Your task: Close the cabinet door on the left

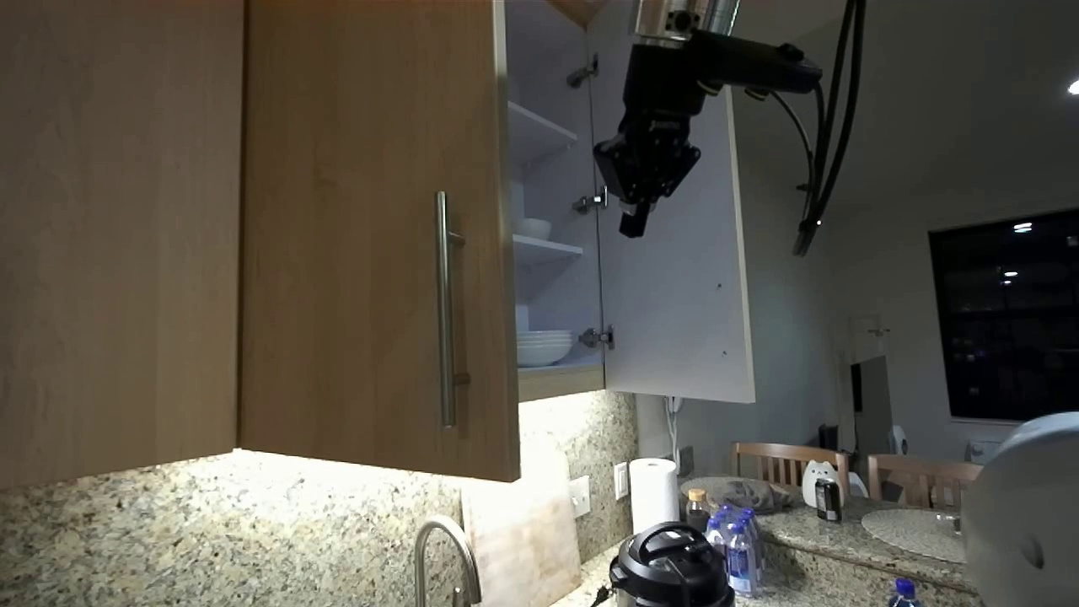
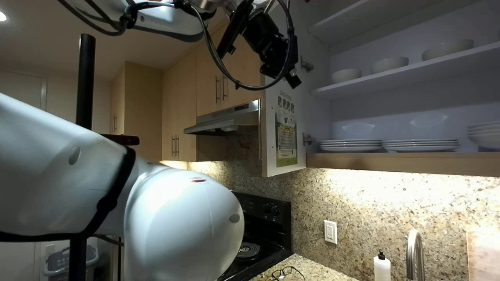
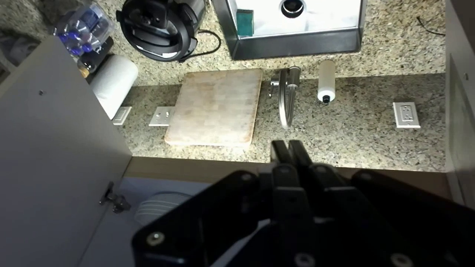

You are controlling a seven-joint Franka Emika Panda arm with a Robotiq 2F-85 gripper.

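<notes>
The wood-grain cabinet door (image 1: 362, 236) stands open outward, long axis vertical; the claw (image 3: 289, 151) has its jaws together.

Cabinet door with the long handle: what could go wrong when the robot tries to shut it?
The fingers hang between the cabinet door and the other open door, so a swinging door might bump them. The black cable hangs in a loose loop and could catch on the handle. If the door slams, the stacked plates inside might rattle.
</notes>
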